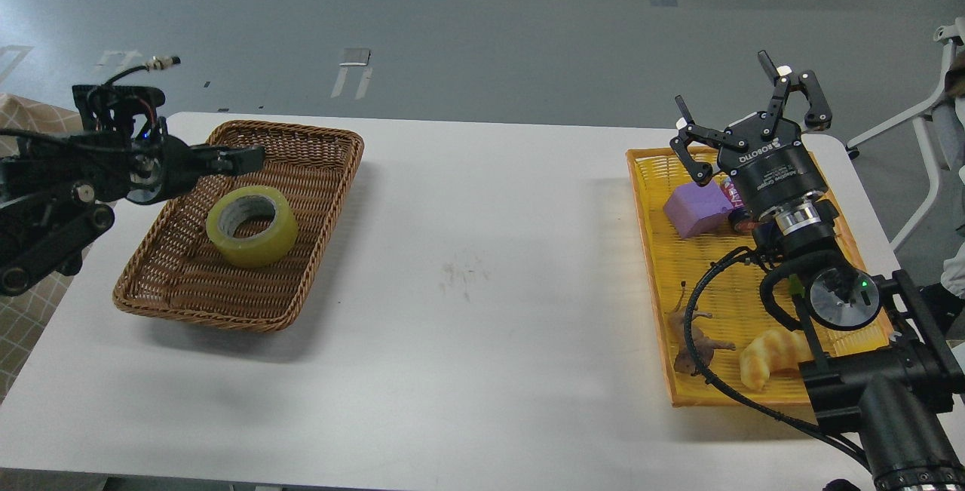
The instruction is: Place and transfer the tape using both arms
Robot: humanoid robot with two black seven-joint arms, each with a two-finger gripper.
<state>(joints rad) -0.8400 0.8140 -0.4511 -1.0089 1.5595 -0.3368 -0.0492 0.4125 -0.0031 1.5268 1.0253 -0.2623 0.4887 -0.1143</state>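
Observation:
The tape [265, 240], a wide yellow roll with a grey-white core, lies flat in the brown wicker basket [320, 140] at the left of the table. My left gripper [235, 159] reaches in from the left, just above and behind the tape, over the basket's back part. Its fingers look like one dark bar, so I cannot tell whether they are open. It holds nothing. My right gripper [746, 102] is open and empty, fingers spread and pointing up and away, above the back end of the yellow tray [727, 287].
The yellow tray at the right holds a purple block [697, 208], a small coloured object [733, 193] partly behind my wrist, a brown animal toy [697, 344] and a croissant toy [769, 355]. The white table [482, 287] lies between basket and tray.

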